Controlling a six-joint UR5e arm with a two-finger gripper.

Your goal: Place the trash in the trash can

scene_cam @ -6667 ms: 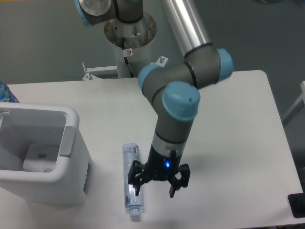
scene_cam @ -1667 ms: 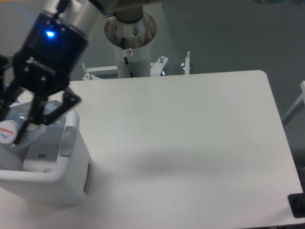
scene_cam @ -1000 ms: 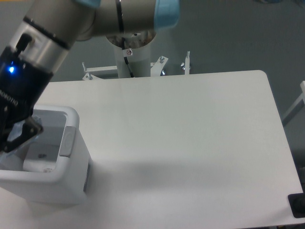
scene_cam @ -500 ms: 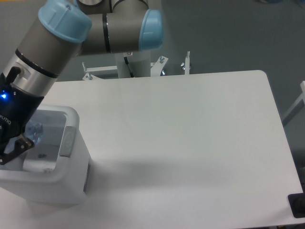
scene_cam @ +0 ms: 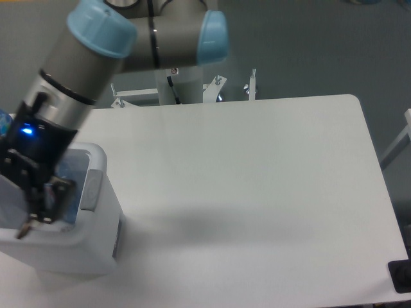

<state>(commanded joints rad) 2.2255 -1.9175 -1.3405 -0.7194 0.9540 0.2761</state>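
Observation:
The white trash can (scene_cam: 101, 221) stands at the table's left front, its grey side panel facing right. My gripper (scene_cam: 40, 208) hangs over its opening, the dark fingers (scene_cam: 56, 192) spread apart, so it looks open. A pale bluish, translucent patch that seems to be the clear bottle (scene_cam: 69, 186) shows inside the can, just right of the fingers and below the rim. The wrist and gripper cover most of the can's inside, and the pouch is hidden.
The arm's grey links and blue joint caps (scene_cam: 103, 29) reach across the back left from the base column (scene_cam: 176, 77). A blue object (scene_cam: 3, 122) peeks in at the left edge. Metal brackets (scene_cam: 252, 83) stand behind the table's far edge.
The bottle went from the table into the trash can with my gripper. In the last half second the gripper shifted right and up, and the bottle no longer sits between the fingers.

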